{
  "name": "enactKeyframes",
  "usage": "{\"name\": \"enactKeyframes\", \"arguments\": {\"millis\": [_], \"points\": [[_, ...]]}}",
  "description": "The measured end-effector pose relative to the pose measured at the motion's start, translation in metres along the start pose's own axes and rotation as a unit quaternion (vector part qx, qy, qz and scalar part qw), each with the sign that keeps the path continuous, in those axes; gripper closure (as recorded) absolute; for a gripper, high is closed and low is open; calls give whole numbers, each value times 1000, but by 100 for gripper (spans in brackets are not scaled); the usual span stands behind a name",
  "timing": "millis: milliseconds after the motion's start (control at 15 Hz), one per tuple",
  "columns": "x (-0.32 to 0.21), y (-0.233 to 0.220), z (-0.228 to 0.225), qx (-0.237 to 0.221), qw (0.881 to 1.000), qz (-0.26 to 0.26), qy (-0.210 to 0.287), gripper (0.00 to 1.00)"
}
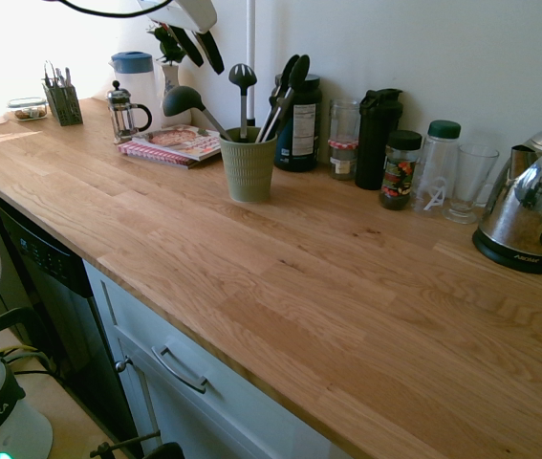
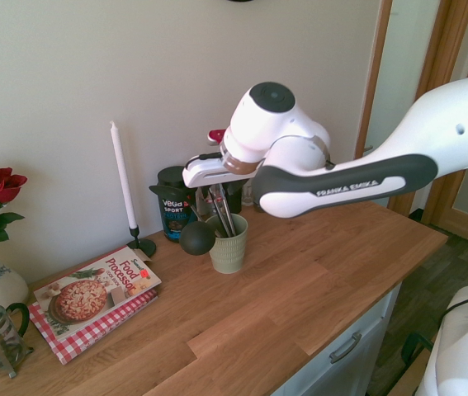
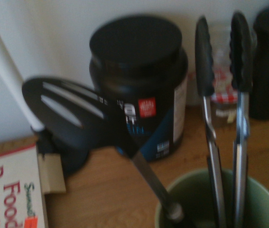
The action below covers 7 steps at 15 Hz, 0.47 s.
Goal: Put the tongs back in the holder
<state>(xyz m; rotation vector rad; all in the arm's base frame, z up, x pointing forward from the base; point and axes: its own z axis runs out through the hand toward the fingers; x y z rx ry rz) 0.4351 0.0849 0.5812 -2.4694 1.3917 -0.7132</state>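
tongs seated in holder; clearance risk at the claw

the tongs [image 3: 240, 137] stood in the holder [image 1: 249, 172], gripping ends uppermost, handles down inside the cup. the holder was upright on the worktop [image 1: 347, 287]. the claw [image 1: 209, 68] was wide, with nothing between its fingers, above the ladle [image 1: 184, 100] and apart from the tongs. placement appeared complete; only withdrawal of the arm appeared to be required.

caution: a low sideways move could have caught a finger on the ladle or the slotted spoon [image 1: 243, 76], both of which projected above the rim. such contact could have levered the holder over and spilled the tongs. closing the claw near these tools could have trapped one. a swing towards the wall could have struck the candle [image 2: 123, 177].
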Motion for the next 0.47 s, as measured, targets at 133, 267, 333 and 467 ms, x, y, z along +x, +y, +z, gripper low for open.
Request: {"name": "enactKeyframes", "arguments": {"millis": [133,267,333,467], "points": [[41,43,-7,-52,997,-24,-55,0],[56,80,-11,-99,988,-62,-103,0],[55,96,-14,-118,981,-85,-127,0],[47,120,-23,-151,965,-138,-162,0]]}}
